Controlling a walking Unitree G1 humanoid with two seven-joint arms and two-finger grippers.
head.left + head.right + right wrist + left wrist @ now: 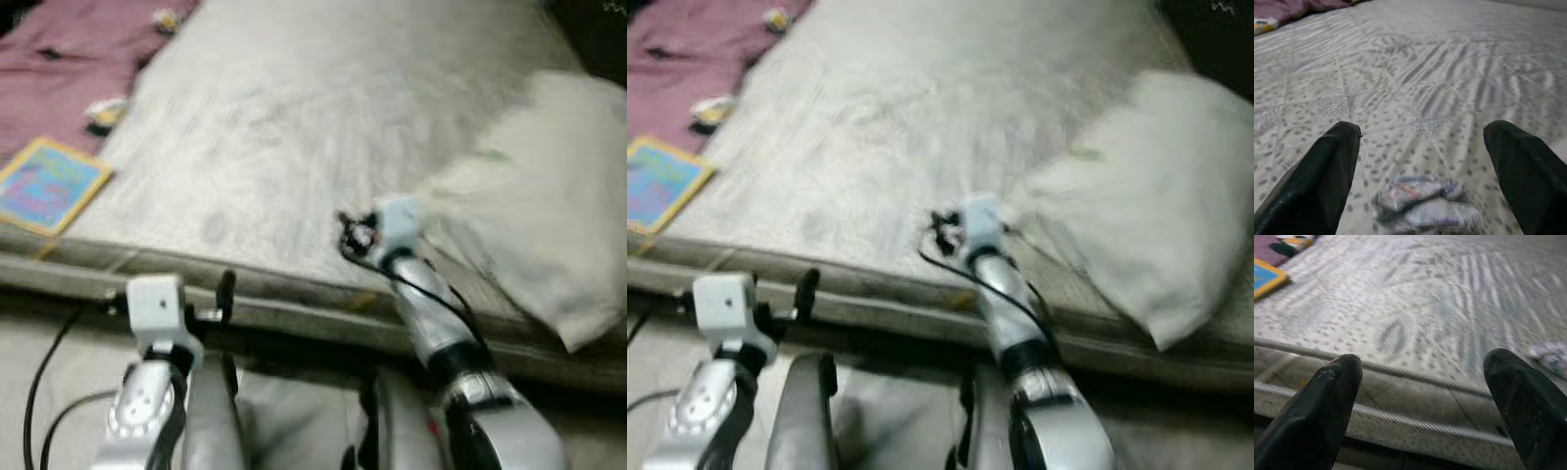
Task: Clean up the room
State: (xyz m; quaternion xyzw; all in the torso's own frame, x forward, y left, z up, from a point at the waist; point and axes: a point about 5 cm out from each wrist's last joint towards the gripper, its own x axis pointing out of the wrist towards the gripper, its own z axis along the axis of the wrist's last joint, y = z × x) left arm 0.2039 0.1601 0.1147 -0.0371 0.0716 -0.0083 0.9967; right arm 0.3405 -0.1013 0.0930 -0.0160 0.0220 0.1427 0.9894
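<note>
Right claw [1420, 171], fingers spread, poised over crumpled wrapper [1422, 200] on mattress [294, 127]; pickup step; next: descend and close.

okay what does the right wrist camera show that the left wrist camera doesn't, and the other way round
Right wrist view: a crumpled wrapper lying on the mattress between the open fingers of the right hand. Left wrist view: the mattress's piped front edge just ahead of the open left hand, and a corner of the blue and yellow book. Both share the pale patterned mattress and some maroon bedding at its far side.
</note>
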